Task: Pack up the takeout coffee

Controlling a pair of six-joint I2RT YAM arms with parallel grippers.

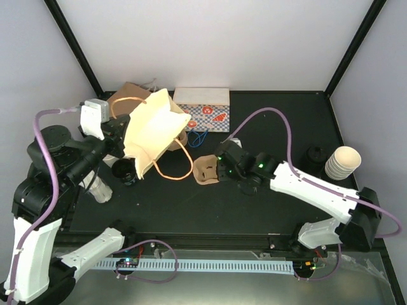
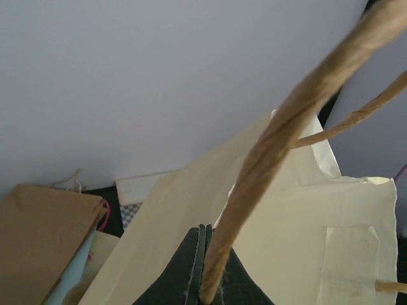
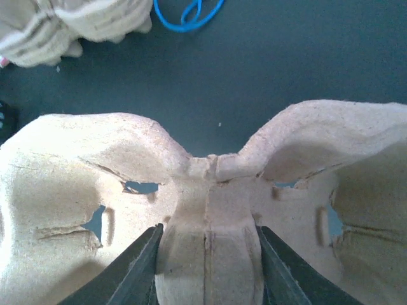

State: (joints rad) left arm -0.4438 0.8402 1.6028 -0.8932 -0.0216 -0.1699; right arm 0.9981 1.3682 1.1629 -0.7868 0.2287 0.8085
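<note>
Takeout coffee (image 1: 124, 170) stands upright, lid up, beside the paper bag (image 1: 152, 127).

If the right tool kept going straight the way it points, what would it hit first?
The cardboard cup carrier: the right tool grips its middle ridge. Beyond that, probably the dark table, though depth is unclear.

cream paper bag (image 1: 152, 127) beside brown bag (image 1: 129, 92) — cardboard carrier (image 1: 205, 170) mid-table, cup stack (image 1: 343, 162) right.
</note>
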